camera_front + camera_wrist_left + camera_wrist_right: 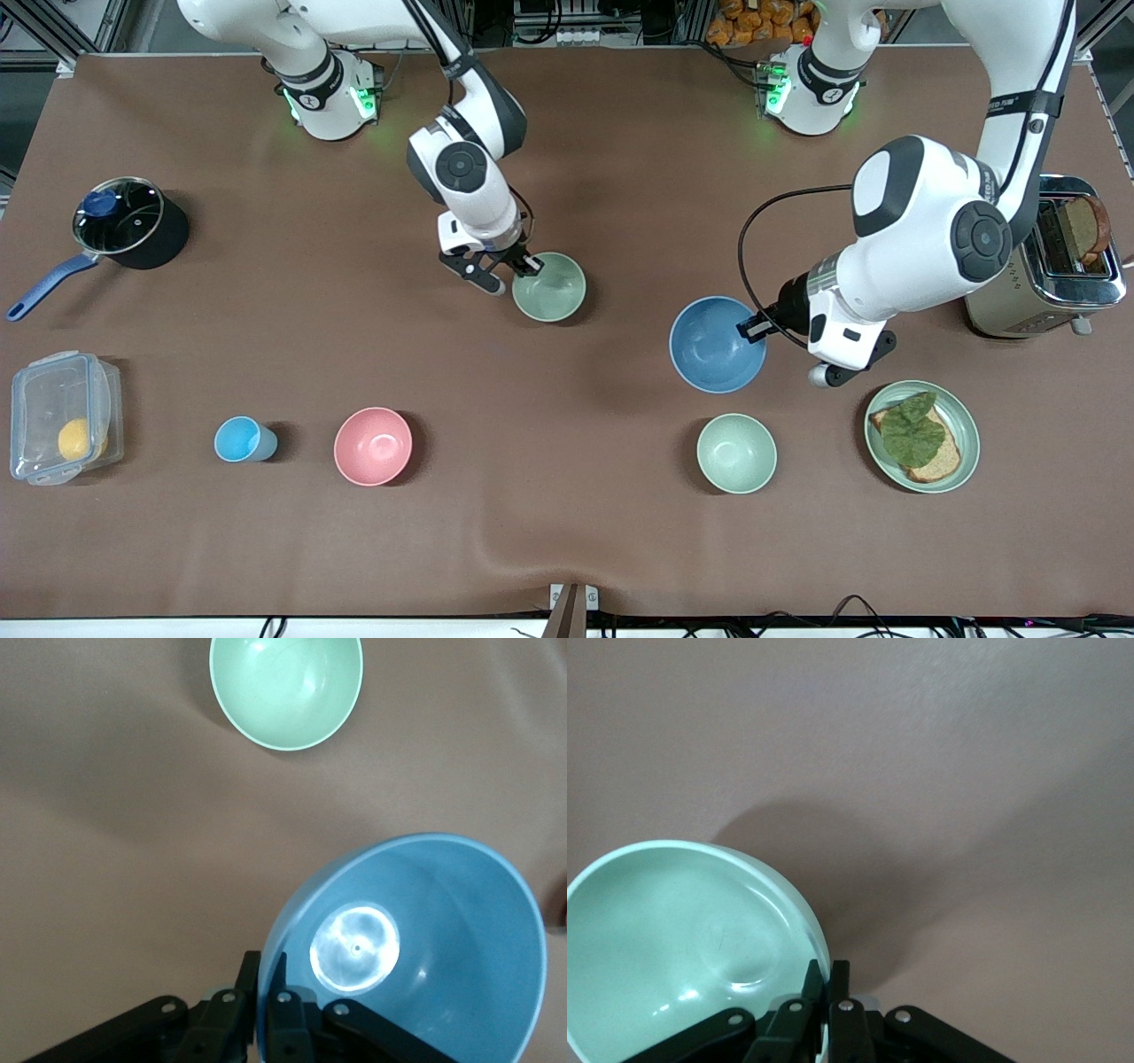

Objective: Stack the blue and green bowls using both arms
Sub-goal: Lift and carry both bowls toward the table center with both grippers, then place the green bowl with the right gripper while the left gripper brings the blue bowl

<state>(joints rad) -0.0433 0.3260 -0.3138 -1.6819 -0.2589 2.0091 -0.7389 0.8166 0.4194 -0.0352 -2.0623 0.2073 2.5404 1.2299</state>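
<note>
My left gripper (753, 326) is shut on the rim of the blue bowl (718, 344), one finger inside and one outside. In the left wrist view the gripper (266, 970) holds the blue bowl (425, 939) tilted. My right gripper (523, 264) is shut on the rim of a pale green bowl (549, 286) near the table's middle. In the right wrist view the gripper (826, 979) pinches that green bowl (682, 939), which is tilted with its shadow beside it. The two held bowls are well apart.
A look-alike green bowl (736, 453) sits nearer the front camera than the blue bowl and shows in the left wrist view (286, 687). There are also a green plate (966, 416) with a sandwich, toaster (1045, 266), pink bowl (373, 446), light-blue cup (241, 439), clear box (62, 430) and pot (124, 221).
</note>
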